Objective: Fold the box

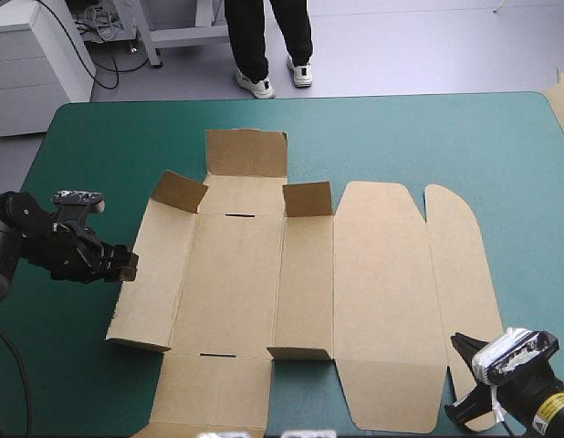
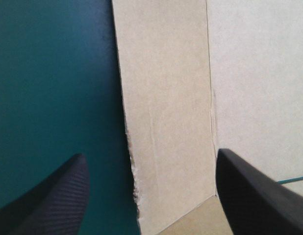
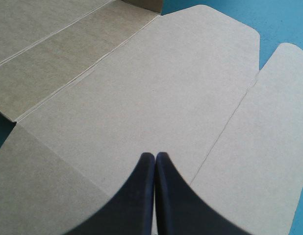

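One box (image 1: 264, 274), mostly flat at mid desk (image 1: 401, 137), left wall and small far flaps part raised; board looks light and stiff, scored to hinge, and likely to slide if pushed. Left end effector (image 2: 150, 155) released, straddling the left wall's outer edge, which I judge not yet held. Right end effector (image 3: 155, 156) clenched, empty, over the lid panel

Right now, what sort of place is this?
Probably a robot test bench: a table with a teal-green cover, an unfolded brown box on it, and the left gripper and right gripper at its edges.
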`<state>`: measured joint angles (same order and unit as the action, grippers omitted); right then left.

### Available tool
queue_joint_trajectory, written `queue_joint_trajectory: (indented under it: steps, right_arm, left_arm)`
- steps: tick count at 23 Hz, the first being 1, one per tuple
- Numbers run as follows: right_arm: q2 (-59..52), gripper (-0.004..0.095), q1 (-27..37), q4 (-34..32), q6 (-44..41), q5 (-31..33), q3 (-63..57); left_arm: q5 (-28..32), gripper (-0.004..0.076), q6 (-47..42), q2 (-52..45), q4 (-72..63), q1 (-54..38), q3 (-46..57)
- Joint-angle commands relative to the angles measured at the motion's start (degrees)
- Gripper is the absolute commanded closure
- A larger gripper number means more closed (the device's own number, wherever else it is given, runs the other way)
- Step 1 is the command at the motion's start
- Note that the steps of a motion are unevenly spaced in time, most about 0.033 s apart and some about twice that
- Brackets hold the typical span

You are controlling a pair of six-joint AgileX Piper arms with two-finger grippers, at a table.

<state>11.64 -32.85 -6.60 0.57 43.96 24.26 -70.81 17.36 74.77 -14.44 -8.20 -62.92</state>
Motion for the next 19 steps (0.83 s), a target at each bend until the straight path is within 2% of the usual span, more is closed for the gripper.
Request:
queue_joint_trajectory:
  steps: [1, 13, 19]
  right_arm:
    - [0.55, 0.0926, 0.42, -0.92, -0.08, -3.59, 1.61]
    - [0.55, 0.0926, 0.42, -0.92, -0.08, -3.59, 1.61]
    - [0.55, 0.0926, 0.42, -0.92, -0.08, -3.59, 1.61]
  left_arm:
    - [-2.54, 0.0213, 0.84, -0.8, -1.06, -0.19, -1.94]
    - [-3.15, 0.0213, 3.66, 10.22, -1.61, -0.19, -1.94]
    - [-3.58, 0.0213, 6.22, 12.02, -4.31, -0.19, 0.74]
